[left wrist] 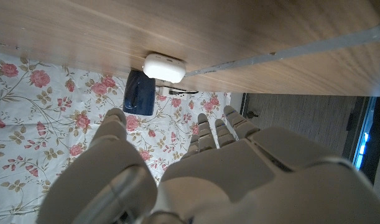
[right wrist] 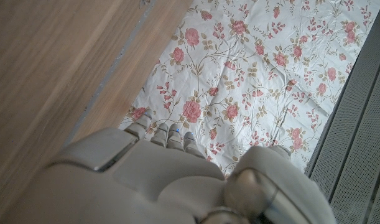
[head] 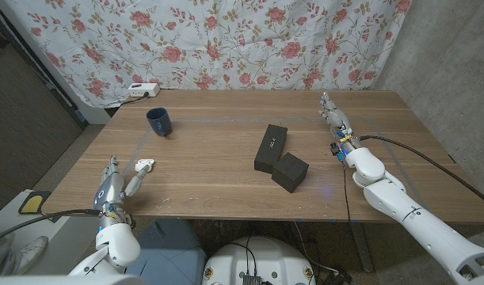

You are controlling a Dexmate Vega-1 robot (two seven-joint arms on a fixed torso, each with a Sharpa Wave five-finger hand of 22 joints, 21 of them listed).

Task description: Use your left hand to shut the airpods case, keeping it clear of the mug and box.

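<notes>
Just beyond left hand fingers, airpods case, untouched

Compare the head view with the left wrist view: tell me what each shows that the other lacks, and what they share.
Head view alone: two black boxes mid-table, the right hand near the table's far right, and a white power strip past the far edge. Left wrist view alone: the palm side of the left hand up close, fingers apart, holding nothing. Both: the white airpods case, the blue mug, the wooden table and the floral cloth.

Wood table; glossy plastic airpods case.
</notes>
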